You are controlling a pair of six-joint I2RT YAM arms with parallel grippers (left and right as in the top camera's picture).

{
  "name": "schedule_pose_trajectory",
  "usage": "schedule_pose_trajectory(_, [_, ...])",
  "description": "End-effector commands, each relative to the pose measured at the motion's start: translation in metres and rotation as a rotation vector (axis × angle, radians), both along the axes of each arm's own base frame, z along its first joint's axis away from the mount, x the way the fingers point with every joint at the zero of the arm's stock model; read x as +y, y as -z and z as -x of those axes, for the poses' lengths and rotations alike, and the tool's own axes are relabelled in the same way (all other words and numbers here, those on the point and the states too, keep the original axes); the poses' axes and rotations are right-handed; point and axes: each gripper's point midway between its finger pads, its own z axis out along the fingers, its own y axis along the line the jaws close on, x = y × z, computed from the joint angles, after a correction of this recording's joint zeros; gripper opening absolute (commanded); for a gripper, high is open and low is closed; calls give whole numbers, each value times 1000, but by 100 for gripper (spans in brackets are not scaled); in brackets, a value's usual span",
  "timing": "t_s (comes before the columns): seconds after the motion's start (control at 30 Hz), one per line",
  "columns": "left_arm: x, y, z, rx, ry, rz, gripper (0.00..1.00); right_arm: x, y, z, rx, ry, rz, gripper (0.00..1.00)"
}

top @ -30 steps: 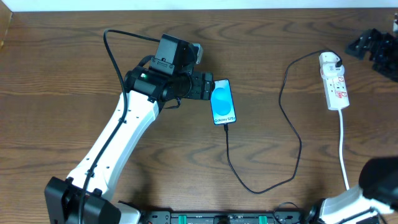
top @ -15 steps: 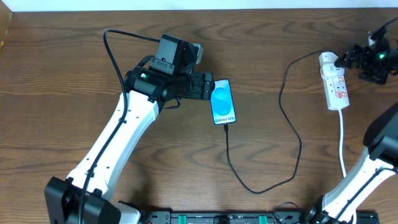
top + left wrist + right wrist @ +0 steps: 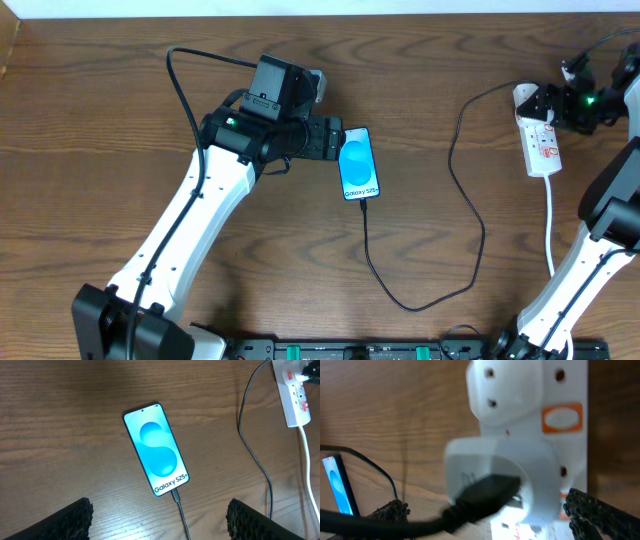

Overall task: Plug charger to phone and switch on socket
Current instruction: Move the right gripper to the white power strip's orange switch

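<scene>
The phone (image 3: 359, 163) lies face up on the wooden table, blue screen lit, also in the left wrist view (image 3: 156, 449). The black charger cable (image 3: 462, 215) is plugged into the phone's lower end and loops right to its white plug (image 3: 492, 475), seated in the white socket strip (image 3: 541, 143). My left gripper (image 3: 160, 520) is open, just left of and above the phone, holding nothing. My right gripper (image 3: 485, 515) is open over the far end of the strip, its fingers either side of the white plug.
The strip's thick white cord (image 3: 552, 240) runs down toward the front right. My left arm (image 3: 190, 220) crosses the left half of the table. An orange-ringed switch (image 3: 562, 416) shows on the strip. A wall edge runs along the back.
My right gripper has moved left from the far right edge and now sits over the strip's far end at the white plug. The left arm, phone and cable have not moved.
</scene>
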Motion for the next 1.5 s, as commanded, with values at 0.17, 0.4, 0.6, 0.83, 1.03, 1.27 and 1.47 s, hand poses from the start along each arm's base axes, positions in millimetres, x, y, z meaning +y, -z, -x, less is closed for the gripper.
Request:
schedule_pose_trajectory(0.17, [3, -6, -3, -28, 5, -12, 85, 2, 2, -5, -5, -3, 12, 99])
schedule_pose_trajectory(0.4, [3, -6, -3, -28, 5, -12, 86, -9, 9, 0, 63, 68, 65, 99])
schedule_pose_trajectory(0.6, [3, -6, -3, -28, 5, -12, 86, -9, 8, 0, 62, 68, 62, 99])
schedule_pose_trajectory(0.83, [3, -6, -3, -28, 5, -12, 85, -2, 6, 0, 85, 118, 9, 99])
schedule_pose_trajectory(1.03, [3, -6, -3, -28, 5, -12, 86, 8, 6, -2, 95, 117, -4, 99])
schedule_pose_trajectory(1.27, [3, -6, -3, -28, 5, -12, 86, 27, 5, -7, 94, 77, -2, 99])
schedule_pose_trajectory(1.47, [3, -6, -3, -28, 5, -12, 86, 40, 6, -9, 117, 94, -18, 99])
